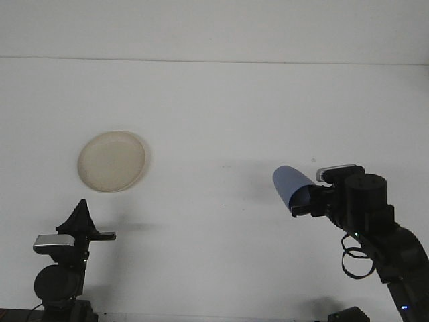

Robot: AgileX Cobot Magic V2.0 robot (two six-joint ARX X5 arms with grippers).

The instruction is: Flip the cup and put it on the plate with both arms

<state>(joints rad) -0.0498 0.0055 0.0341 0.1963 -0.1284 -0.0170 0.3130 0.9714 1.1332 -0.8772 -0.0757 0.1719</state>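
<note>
Cup [291,185] off the table, clamped at its lower end in the right gripper [305,201]; blue, tilted, long axis running up-left from the jaws toward the plate side

Which end is the rim: can't tell from this view, held end is hidden in the fingers

Plate [111,161] flat on the table, well apart to the left and slightly further back; bare white table [221,100] between the two

Right arm raised, wrist rolled so the gripper points left, cable loop hanging below

Left gripper [82,225] low at the near-left edge, just in front of the plate, far closer to it than the right arm is; holding nothing, fingers edge-on as a dark wedge, so open or closed can't be told

Judgement: mid-flip, cup neither upright nor inverted yet; next move likely carries it left toward centre for a handover, since the plate sits on the left arm's side

Risk: grip only on one end of a tilted cup, could slip or swing during transfer
</note>
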